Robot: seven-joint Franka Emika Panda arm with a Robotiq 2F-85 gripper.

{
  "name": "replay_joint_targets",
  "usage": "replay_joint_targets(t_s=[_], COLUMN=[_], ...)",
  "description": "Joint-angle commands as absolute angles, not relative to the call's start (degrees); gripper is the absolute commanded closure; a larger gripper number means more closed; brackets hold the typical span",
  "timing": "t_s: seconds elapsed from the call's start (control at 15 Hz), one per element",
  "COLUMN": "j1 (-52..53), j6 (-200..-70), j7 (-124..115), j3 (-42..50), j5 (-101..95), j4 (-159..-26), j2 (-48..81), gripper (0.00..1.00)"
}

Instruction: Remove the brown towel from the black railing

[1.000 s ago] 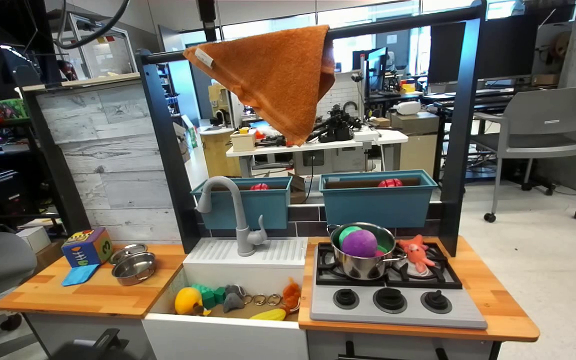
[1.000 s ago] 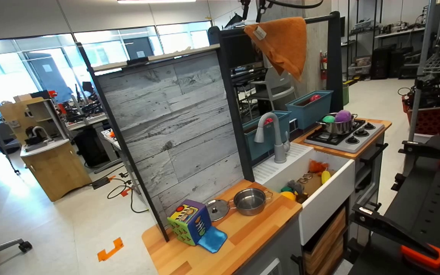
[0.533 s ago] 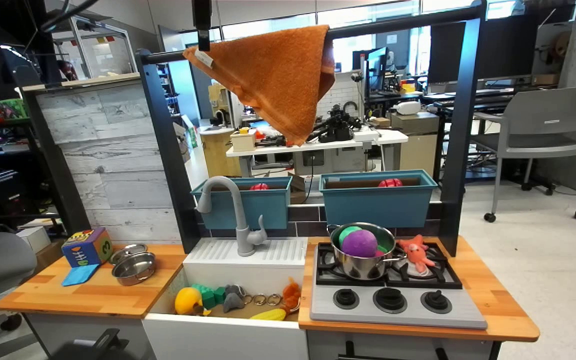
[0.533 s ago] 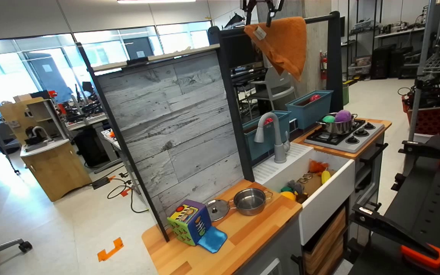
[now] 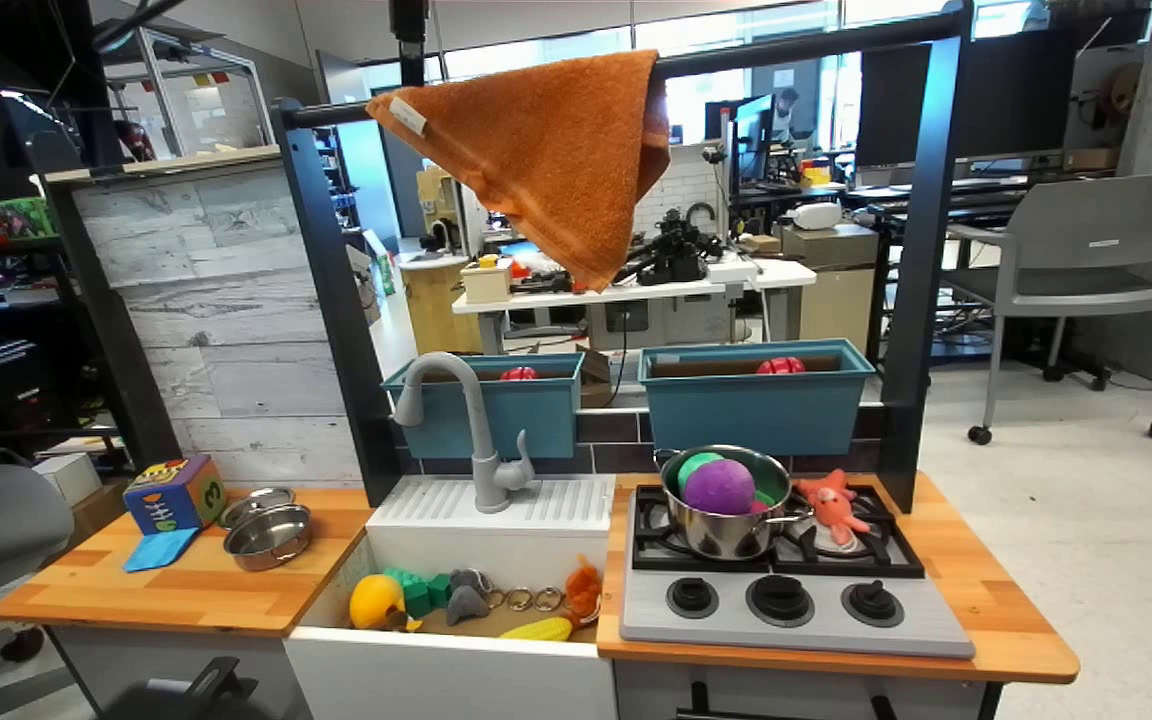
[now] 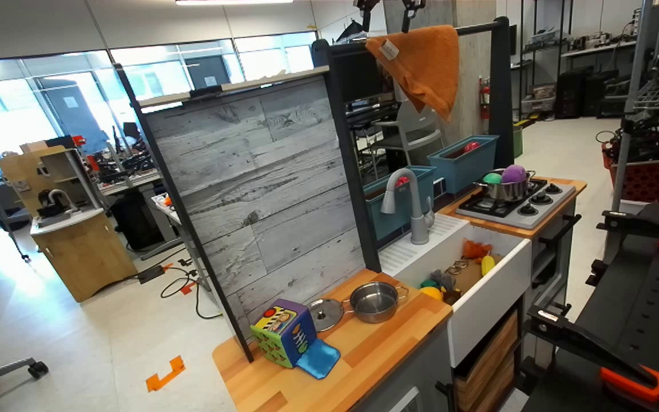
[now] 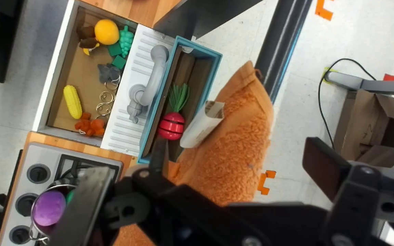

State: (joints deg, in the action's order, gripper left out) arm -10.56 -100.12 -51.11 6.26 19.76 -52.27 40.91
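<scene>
while the brown towel (image 5: 556,160) hangs over the black railing (image 5: 806,48), the gripper (image 6: 386,26) is over one end, fingers (image 7: 324,165) wide apart.
in the wrist view the towel shows between the fingers near its white label (image 7: 200,128); whether either finger touches it cannot be told. below, a grey faucet (image 5: 479,430) stands at the sink (image 5: 451,685), and a metal pot (image 5: 729,538) sits on the stove (image 5: 646,622).

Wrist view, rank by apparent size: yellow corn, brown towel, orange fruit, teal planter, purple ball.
1. brown towel, partly hidden
2. teal planter
3. purple ball
4. yellow corn and orange fruit: too alike to rank
</scene>
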Motion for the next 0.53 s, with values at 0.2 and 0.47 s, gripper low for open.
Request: replay_joint_targets(t_s=[0.2,0.47], j1=[-10.83,-11.26], j6=[-97.64,-96.68], j7=[-54.10,-53.10], j3=[6.29,5.80], j5=[19.56,20.18], j4=[-44.64,-43.67], j2=[46.84,47.48], gripper=[0.00,0.42])
